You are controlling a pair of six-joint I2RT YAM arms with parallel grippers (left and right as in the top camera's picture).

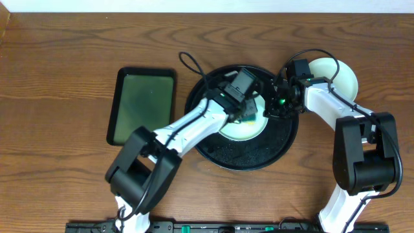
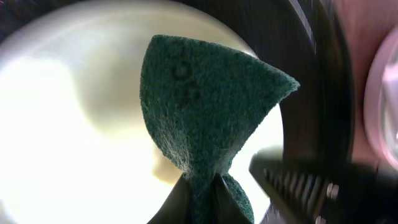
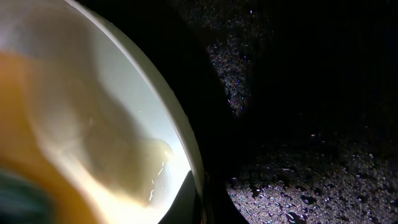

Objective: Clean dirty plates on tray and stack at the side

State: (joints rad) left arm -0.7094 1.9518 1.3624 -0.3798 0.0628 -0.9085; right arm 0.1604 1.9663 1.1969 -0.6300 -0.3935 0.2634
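A pale plate [image 1: 240, 131] lies on the round black tray [image 1: 259, 152]. My left gripper [image 1: 244, 110] is over it, shut on a dark green scouring pad [image 2: 205, 106] that rests against the plate [image 2: 74, 124]. My right gripper [image 1: 269, 111] is shut on the plate's right rim. In the right wrist view one finger lies inside the plate [image 3: 112, 124] and the rim is pinched at the jaws [image 3: 199, 199], with the wet tray [image 3: 298, 124] beside it. Yellowish smears show on the plate. Another pale plate [image 1: 339, 76] sits on the table right of the tray.
A dark green rectangular tray [image 1: 142, 107] lies left of the black tray. Cables loop above the black tray's far rim. In the left wrist view the right gripper's finger [image 2: 311, 186] is close beside the pad, and the off-tray plate [image 2: 382, 93] shows at the right edge.
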